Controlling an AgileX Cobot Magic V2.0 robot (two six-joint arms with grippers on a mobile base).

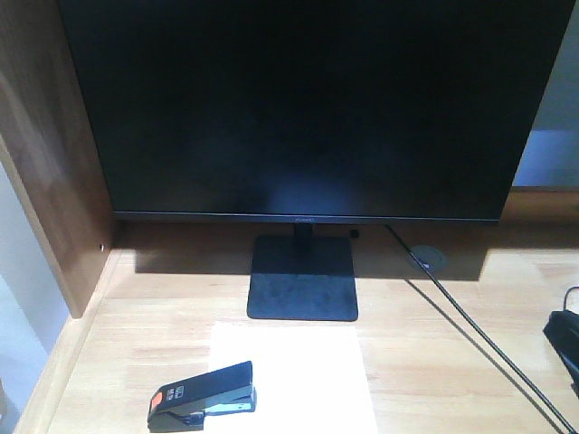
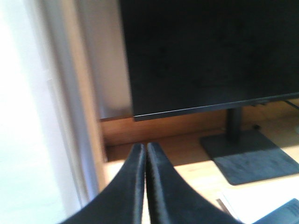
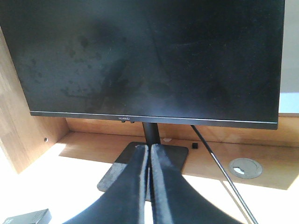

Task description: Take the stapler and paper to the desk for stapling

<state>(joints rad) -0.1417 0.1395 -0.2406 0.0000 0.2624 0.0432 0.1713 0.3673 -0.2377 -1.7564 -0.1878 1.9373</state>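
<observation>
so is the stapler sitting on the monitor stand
No, the stapler lies on the left edge of the paper, nearer the camera than the monitor stand and apart from it.

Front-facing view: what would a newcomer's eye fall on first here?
The big black monitor fills the upper half, standing on its square black base on the light wood-grain desk. In front of it lies a plain white paper sheet, with a black stapler with an orange-red patch on its left edge.

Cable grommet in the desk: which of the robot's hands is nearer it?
Right. The right hand faces the monitor stand, grommet just to its right; the left hand is by the left side panel, grommet unseen.
</observation>
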